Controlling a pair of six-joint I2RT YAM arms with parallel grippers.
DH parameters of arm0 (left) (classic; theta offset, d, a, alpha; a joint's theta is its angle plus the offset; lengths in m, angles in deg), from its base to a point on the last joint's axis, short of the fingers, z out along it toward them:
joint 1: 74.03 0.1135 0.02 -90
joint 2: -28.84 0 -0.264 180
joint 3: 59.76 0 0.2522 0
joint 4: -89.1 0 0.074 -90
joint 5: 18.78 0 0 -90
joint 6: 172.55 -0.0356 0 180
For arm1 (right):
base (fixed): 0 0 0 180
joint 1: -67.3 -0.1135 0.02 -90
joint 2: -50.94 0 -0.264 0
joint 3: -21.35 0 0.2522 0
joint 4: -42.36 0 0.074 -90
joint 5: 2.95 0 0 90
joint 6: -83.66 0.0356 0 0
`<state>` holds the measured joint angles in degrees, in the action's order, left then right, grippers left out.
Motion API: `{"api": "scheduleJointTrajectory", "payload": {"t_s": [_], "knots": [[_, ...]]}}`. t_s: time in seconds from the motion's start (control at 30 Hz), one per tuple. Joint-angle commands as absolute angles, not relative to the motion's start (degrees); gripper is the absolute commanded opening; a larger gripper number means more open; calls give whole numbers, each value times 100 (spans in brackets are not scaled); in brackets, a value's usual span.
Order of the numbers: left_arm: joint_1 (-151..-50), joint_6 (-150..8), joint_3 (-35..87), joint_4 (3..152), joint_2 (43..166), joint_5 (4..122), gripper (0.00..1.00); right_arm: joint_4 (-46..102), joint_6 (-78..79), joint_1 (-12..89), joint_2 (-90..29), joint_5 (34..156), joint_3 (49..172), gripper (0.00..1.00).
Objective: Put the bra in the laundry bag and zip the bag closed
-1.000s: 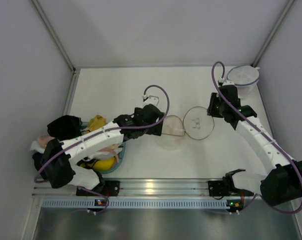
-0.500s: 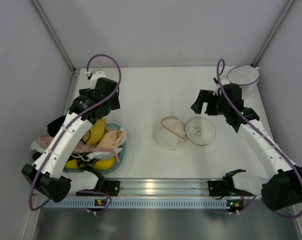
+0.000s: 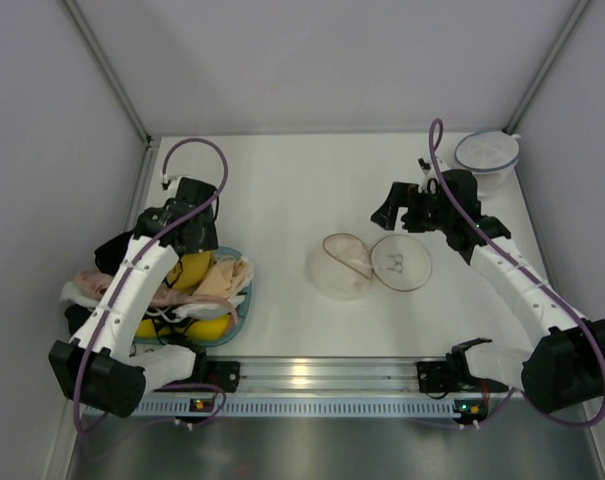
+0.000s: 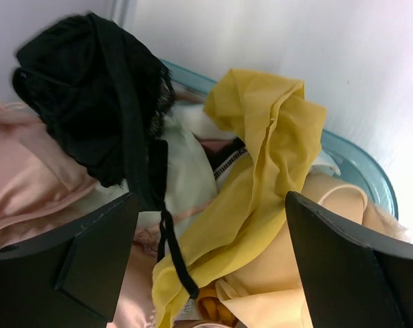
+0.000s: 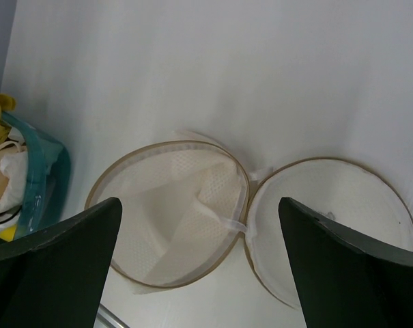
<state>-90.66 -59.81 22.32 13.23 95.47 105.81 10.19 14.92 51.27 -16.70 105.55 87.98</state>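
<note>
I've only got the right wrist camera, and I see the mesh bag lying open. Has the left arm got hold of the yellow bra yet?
Observer: Not yet. The left gripper hangs over the clothes basket with its jaws open. The bra lies below them, ungripped.
Operator: Anything lying on the bra?
Observer: A black garment sits beside it, and its black strap crosses the bra's lower end.
Operator: Any other bag around?
Observer: Yes, a blue-rimmed round bag stands in the far right corner of the table.
</note>
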Motion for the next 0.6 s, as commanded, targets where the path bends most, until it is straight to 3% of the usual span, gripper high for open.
{"api": "scheduleJointTrajectory", "payload": {"t_s": [0.0,0.13,0.17,0.23,0.27,0.4,0.57], "knots": [[-8915,-6120,1957,1592,9528,9885,91,1392,1563,5069,-1612,10700,8811,99],[-8898,-6050,1851,1628,9704,10110,60,1366,1563,5034,-1569,10692,8864,99],[-8898,-6049,1886,1619,9678,10119,44,1375,1563,5034,-1551,10683,8873,99],[-8898,-6041,2157,1610,9556,10049,25,1375,1581,5025,-1533,10674,8908,99],[-8889,-6049,2298,1610,9494,10023,0,1384,1581,5017,-1542,10717,8934,99],[-8898,-6102,3203,1645,9283,9856,0,1568,1625,4911,-1603,10841,9048,99],[-8915,-6260,4338,1935,9274,8785,0,1902,1686,4578,-1849,10964,9347,99]]}}
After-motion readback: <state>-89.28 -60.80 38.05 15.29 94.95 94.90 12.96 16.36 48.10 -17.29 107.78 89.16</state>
